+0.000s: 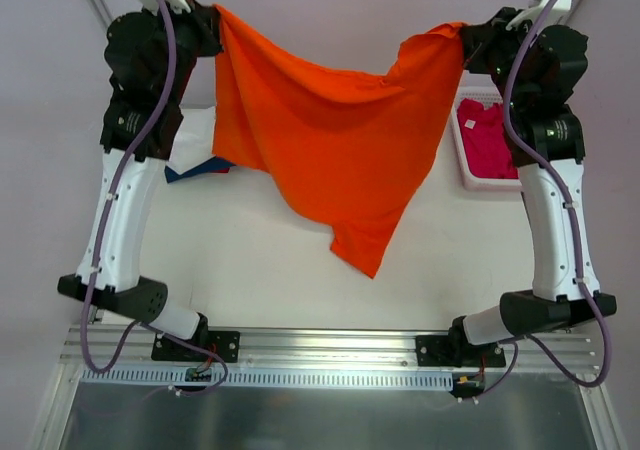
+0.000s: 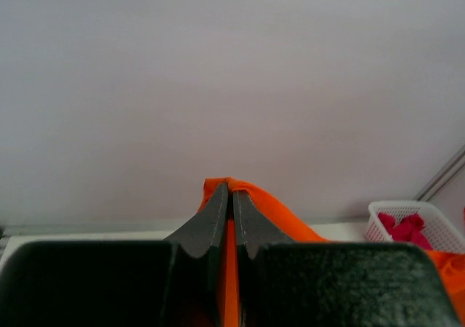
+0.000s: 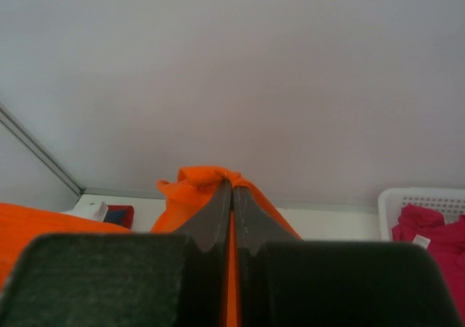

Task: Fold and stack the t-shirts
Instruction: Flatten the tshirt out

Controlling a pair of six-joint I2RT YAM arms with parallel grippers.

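I am holding the orange t-shirt (image 1: 330, 140) above the table's (image 1: 250, 270) far edge, my left gripper (image 2: 231, 187) and right gripper (image 3: 232, 187) each pinching shut on its top edge, and the light, limp cloth is sagging between, so corner pinches seem the right holds.

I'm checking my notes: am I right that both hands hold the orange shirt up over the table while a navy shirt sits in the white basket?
Not quite: the basket holds a pink shirt, not a navy one, as the top view shows. The rest is right: the left hand and right hand hold the orange shirt up over the table.
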